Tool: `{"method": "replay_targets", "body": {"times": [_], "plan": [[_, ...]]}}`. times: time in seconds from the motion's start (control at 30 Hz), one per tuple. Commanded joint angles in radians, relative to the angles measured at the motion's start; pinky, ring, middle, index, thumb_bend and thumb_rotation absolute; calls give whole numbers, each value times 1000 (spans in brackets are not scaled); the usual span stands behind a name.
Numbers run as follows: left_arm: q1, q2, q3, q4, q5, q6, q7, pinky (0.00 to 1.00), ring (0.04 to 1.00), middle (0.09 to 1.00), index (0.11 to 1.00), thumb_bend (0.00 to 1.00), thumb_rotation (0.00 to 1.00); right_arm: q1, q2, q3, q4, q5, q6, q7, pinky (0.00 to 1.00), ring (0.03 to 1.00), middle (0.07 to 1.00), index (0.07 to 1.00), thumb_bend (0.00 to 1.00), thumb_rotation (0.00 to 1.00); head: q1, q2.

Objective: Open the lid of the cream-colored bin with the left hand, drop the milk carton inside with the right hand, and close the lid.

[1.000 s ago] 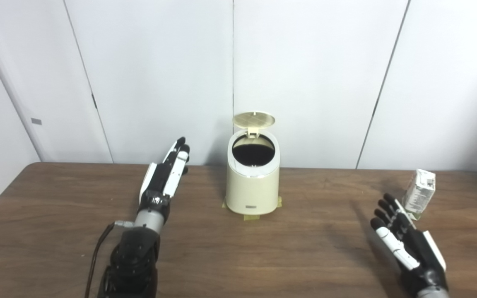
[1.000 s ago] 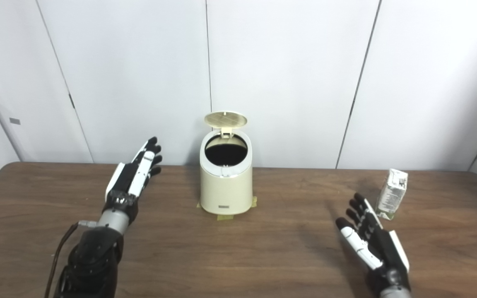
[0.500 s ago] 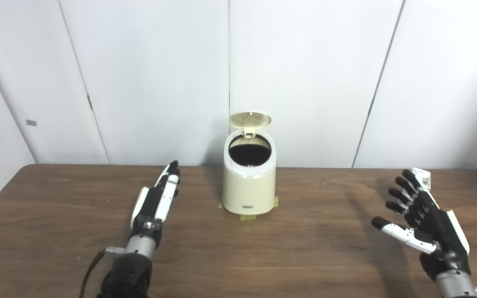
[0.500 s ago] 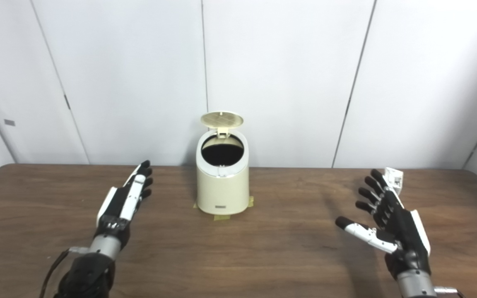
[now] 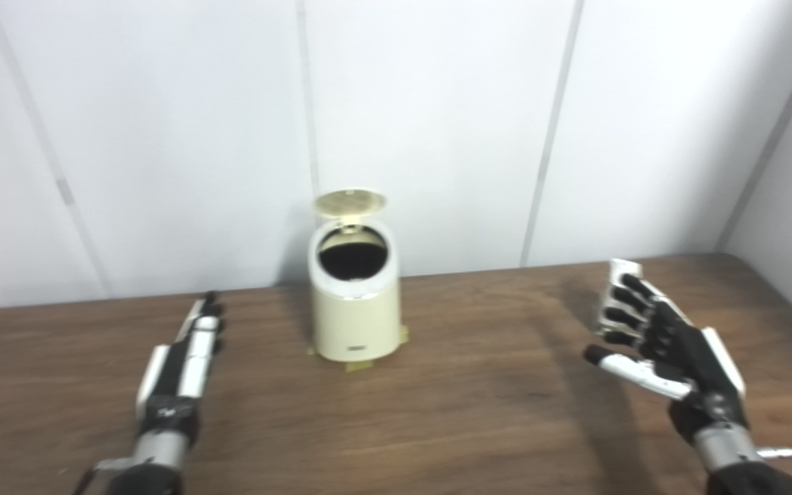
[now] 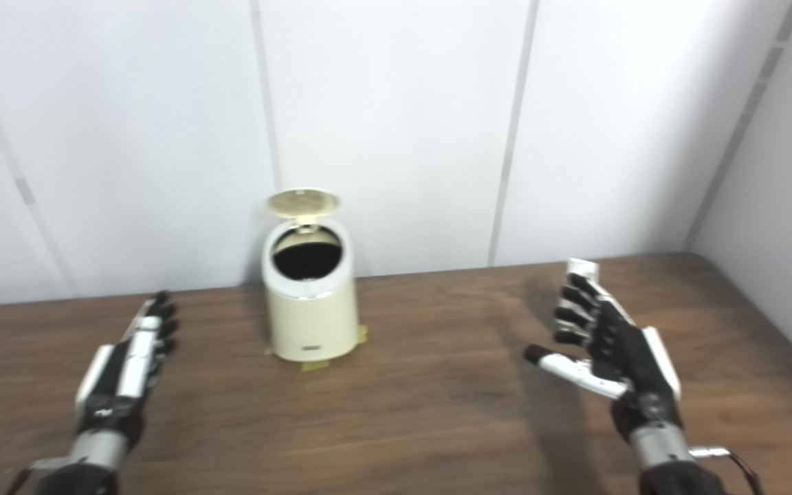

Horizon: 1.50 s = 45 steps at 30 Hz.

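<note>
A brown wooden bench (image 5: 437, 412) fills the lower half of the frame, backed by white wall panels (image 5: 423, 124). The cream-colored bin (image 5: 353, 309) stands at centre frame, slightly left, on yellow tape tabs; its lid (image 5: 348, 203) is tipped up and back, and the dark opening is exposed, so the opening step is judged complete. The left hand (image 5: 179, 368) is seen at lower left, fingers straight and spread, holding nothing, well apart from the bin. The right hand (image 5: 664, 344) is raised at lower right, fingers (image 5: 626, 302) spread and curved, thumb extended toward the frame's centre, nothing grasped yet. The milk carton (image 5: 610, 292) is largely hidden behind those fingers at right of centre; only its pale top and left edge show, and whether contact is made cannot be told. The step in hand is judged to be the reach for the carton. Next, the fingers would need to be closed round the carton's sides, then it lifted and carried left over the opening.
</note>
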<state>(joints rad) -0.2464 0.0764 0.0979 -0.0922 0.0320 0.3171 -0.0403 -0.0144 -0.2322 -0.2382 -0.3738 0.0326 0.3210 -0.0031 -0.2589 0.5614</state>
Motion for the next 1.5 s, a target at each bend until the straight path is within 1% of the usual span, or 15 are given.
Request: {"method": "replay_targets", "body": {"times": [0.0,0.1,0.17,0.27,0.37,0.4,0.5,0.57,0.7,0.83,1.0,1.03,1.2,1.37,1.47], "plan": [[-49,25,0,-7,-9,-18,-3,1000,992,981,1000,427,984,-24,-23,-1,-45,-33,-6,-14,708,774,835,848,784,213,-11,1],[-48,45,-1,-6,-10,-17,-9,1000,991,992,1000,408,991,-22,-26,-12,-43,-42,-20,-18,753,794,839,839,777,216,-29,2],[-50,50,3,-6,-19,-8,-12,1000,998,998,1000,401,979,-23,-26,-29,-45,-21,-30,-14,764,786,835,836,757,176,-35,5],[-53,62,2,-7,-19,-6,-15,1000,992,996,1000,374,988,-25,-33,-49,-40,8,-59,-3,715,782,844,840,717,95,-46,12],[-56,71,7,0,-34,-10,-20,1000,990,995,1000,376,968,-40,-52,-65,-38,-19,-20,-21,665,751,800,819,739,147,-65,12],[-58,74,8,3,-40,-12,-20,1000,988,993,1000,373,961,-47,-59,-69,-32,-30,-12,-26,716,748,788,813,751,144,-70,11],[-62,81,13,16,-51,-27,-17,1000,981,988,1000,376,950,-69,-85,-66,-7,-61,-4,-29,761,747,785,807,776,153,-91,12],[-62,87,17,19,-57,-33,-18,1000,975,984,1000,378,948,-84,-103,-64,14,-71,4,-26,774,779,814,809,794,163,-98,14],[-57,94,27,3,-83,-9,-20,1000,985,990,1000,342,963,-126,-163,-26,86,-139,-3,-14,786,824,851,837,819,193,-121,23],[-49,103,27,-16,-88,8,-22,1000,991,997,999,346,953,-182,-187,2,136,-188,24,-23,766,820,843,847,843,115,-139,40],[-49,102,24,-34,-93,30,-21,1000,998,997,1000,357,930,-244,-202,23,187,-252,71,-35,762,844,862,847,858,107,-142,60],[-50,103,23,-36,-91,34,-20,1000,995,996,998,364,931,-255,-202,22,199,-251,72,-34,762,855,876,852,857,76,-143,62],[-56,110,19,-42,-102,50,-36,1000,996,1000,1000,361,942,-307,-221,28,280,-259,66,-24,781,863,870,846,865,31,-148,71],[-52,124,21,-52,-121,80,-63,1000,1000,1000,1000,387,892,-342,-269,74,364,-324,39,-32,800,859,861,841,867,47,-149,75],[-51,125,21,-62,-120,98,-61,1000,1000,1000,1000,372,868,-362,-287,95,396,-352,33,-39,767,838,852,831,871,43,-149,78]]}}
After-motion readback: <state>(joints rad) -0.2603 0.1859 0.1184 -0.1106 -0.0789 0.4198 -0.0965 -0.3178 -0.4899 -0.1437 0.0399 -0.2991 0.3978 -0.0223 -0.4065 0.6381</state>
